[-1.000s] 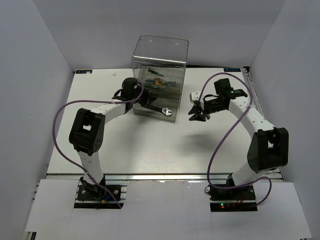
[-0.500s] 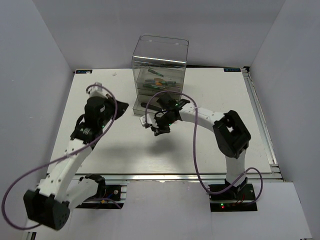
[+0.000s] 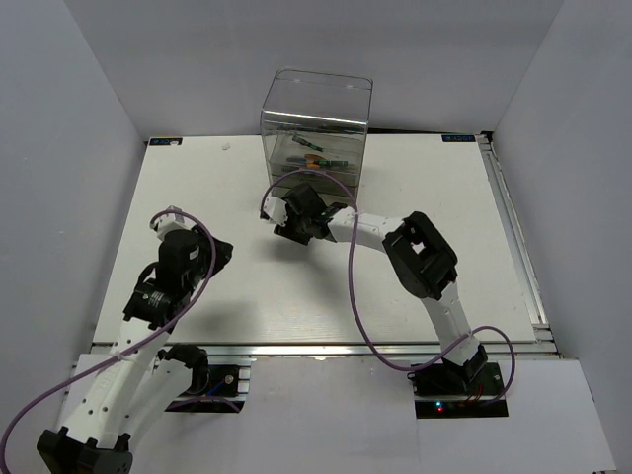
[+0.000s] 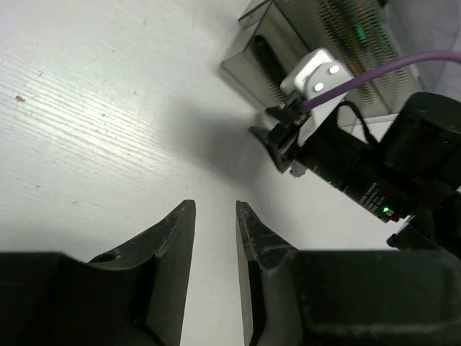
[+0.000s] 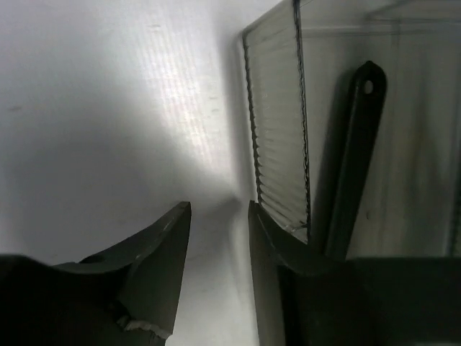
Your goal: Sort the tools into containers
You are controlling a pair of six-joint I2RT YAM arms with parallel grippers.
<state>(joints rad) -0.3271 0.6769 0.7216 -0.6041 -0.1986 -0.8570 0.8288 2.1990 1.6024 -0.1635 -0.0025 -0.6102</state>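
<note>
Though mid-table before, R hand (image 3: 284, 215) now by drawer (image 5: 277, 108), L hand (image 3: 219, 251) at left.

Robot lab cell: white table (image 3: 296, 296), grey partition walls (image 3: 89, 89), aluminium frame rail (image 3: 326, 352).

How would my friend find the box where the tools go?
Look to the far middle of the white table. The box stands there, tall and see-through, with orange and green tools inside. Nothing else on the table is see-through.
</note>
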